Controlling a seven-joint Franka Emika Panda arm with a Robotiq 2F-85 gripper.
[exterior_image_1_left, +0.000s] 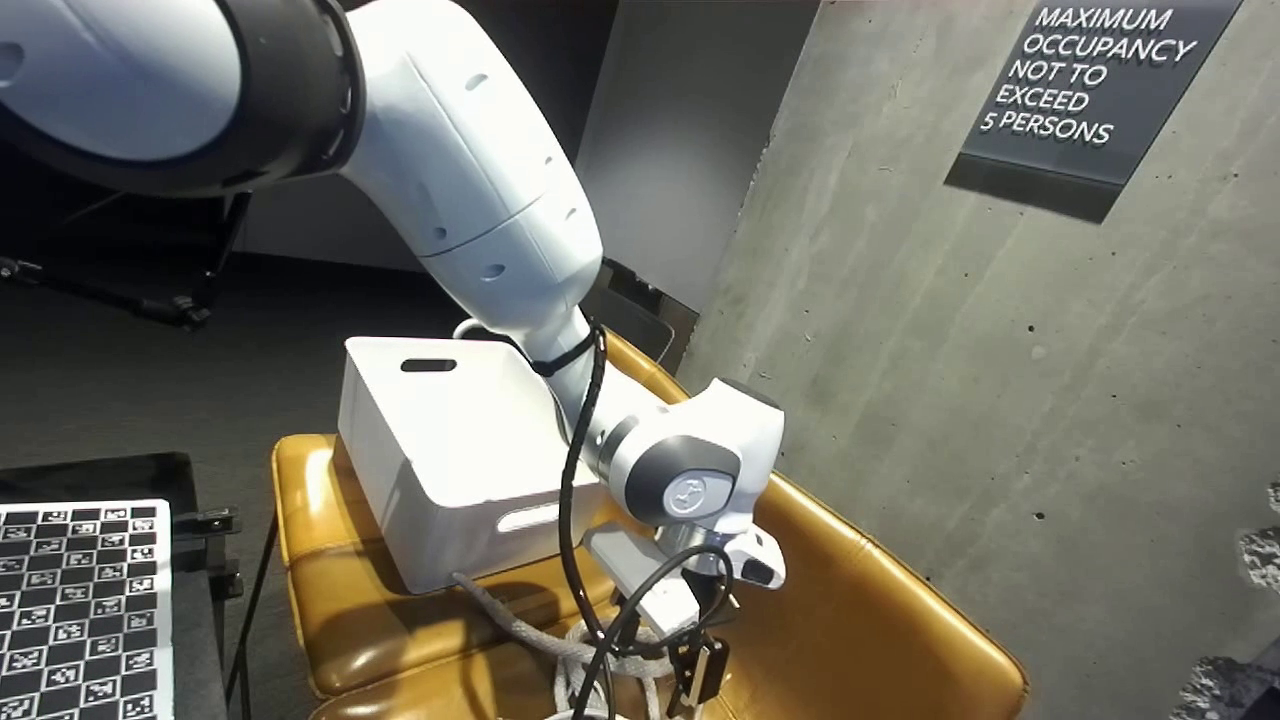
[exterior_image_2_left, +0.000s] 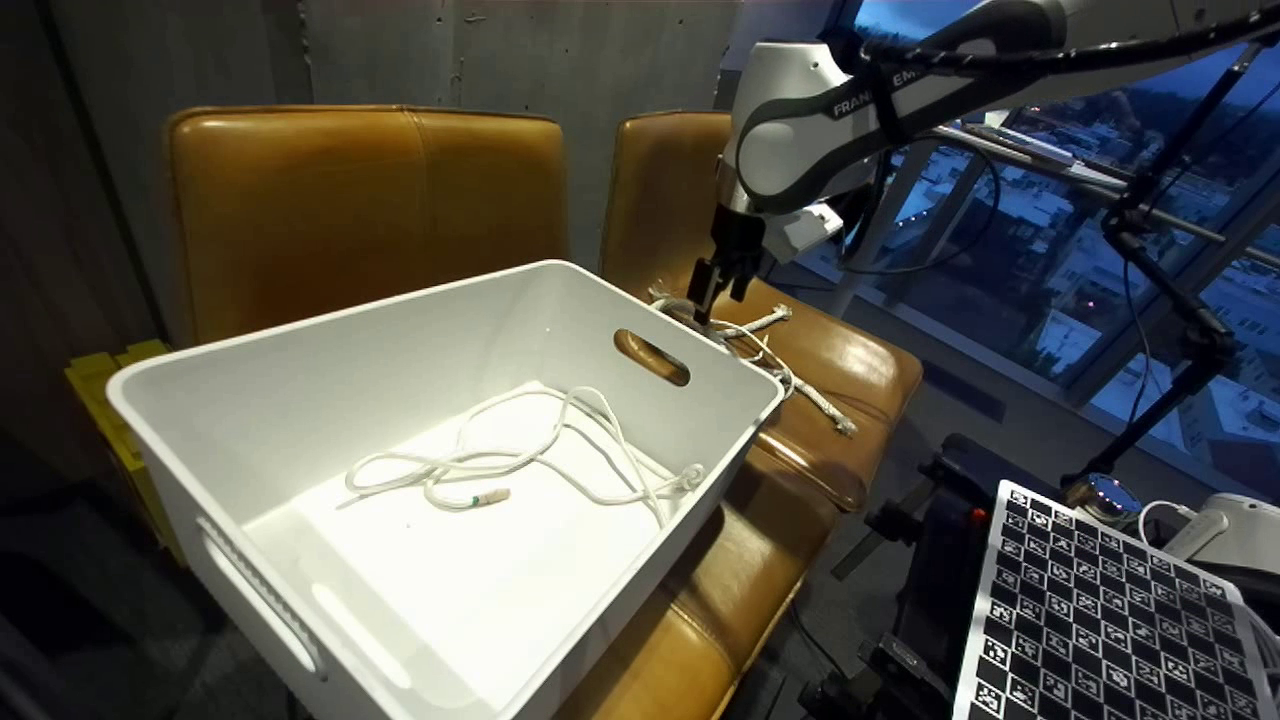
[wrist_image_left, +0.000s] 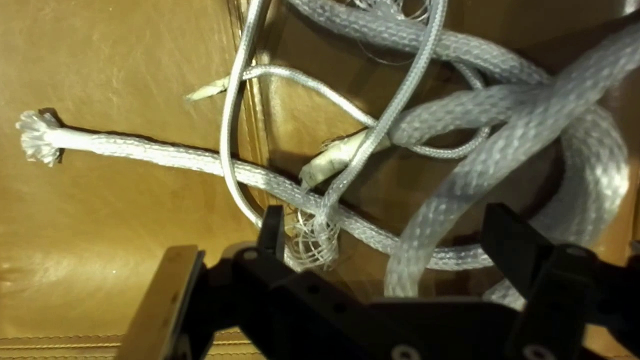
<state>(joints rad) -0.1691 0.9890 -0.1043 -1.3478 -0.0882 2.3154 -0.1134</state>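
Note:
My gripper (wrist_image_left: 384, 220) is open, with its two black fingers wide apart over a tangle of rope on a tan leather chair. A thick grey-white braided rope (wrist_image_left: 475, 162) passes between the fingers, and neither finger is seen closed on it. A flatter braided rope (wrist_image_left: 165, 154) with a frayed end crosses beneath it. A thin cord (wrist_image_left: 407, 87) loops to the left, with a frayed mesh end near the left finger. In both exterior views the gripper (exterior_image_2_left: 722, 290) points down at the ropes (exterior_image_2_left: 815, 400), beside the white box (exterior_image_2_left: 400, 325). The arm and cable partly hide the ropes (exterior_image_1_left: 515, 628).
The open white box (exterior_image_1_left: 490, 535) stands on the neighbouring seat, with a thin white cord (exterior_image_2_left: 530, 458) inside. Chair backs (exterior_image_2_left: 370, 200) rise behind, against a concrete wall (exterior_image_1_left: 950, 350). A checkered marker board (exterior_image_2_left: 1100, 620) lies at the side. A black cable (exterior_image_1_left: 575, 480) hangs along the arm.

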